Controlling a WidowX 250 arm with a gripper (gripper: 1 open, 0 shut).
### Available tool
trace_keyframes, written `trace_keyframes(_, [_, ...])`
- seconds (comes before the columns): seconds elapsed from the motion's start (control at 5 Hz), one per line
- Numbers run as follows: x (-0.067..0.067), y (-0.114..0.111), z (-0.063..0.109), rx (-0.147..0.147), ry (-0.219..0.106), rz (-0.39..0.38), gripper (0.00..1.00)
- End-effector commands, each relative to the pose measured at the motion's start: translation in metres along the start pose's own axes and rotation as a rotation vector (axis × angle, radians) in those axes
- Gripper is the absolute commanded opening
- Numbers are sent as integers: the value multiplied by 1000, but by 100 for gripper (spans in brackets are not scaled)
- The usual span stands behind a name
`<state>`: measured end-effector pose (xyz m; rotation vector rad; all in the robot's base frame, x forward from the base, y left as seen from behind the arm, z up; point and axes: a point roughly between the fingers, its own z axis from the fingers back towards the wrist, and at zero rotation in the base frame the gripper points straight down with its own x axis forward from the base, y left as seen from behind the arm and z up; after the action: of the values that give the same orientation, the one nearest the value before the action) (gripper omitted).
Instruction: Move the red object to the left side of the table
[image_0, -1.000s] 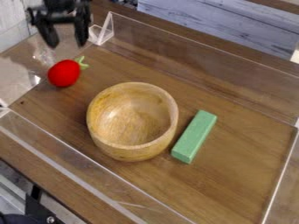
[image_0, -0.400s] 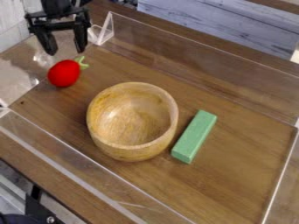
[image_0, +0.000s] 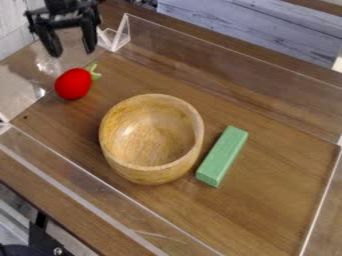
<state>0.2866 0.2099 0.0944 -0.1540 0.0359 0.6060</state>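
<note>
The red object (image_0: 74, 83), a small red toy fruit with a green leafy stem, lies on the dark wood-grain table (image_0: 267, 110) near its left end. My gripper (image_0: 67, 42) hangs above and just behind it, pointing down, its two black fingers spread open with nothing between them. The gripper is clear of the fruit and does not touch it.
A round light wooden bowl (image_0: 151, 136) stands in the middle of the table. A green rectangular block (image_0: 223, 155) lies to its right. Low clear acrylic walls (image_0: 80, 185) edge the tabletop, with a clear bracket (image_0: 118, 35) at the back left.
</note>
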Motion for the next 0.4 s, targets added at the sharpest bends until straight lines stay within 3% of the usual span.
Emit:
trace_keyframes(0.0, [10, -12, 33, -23, -82, -88, 100])
trace_keyframes(0.2, [10, -35, 40, -41, -80, -221, 100])
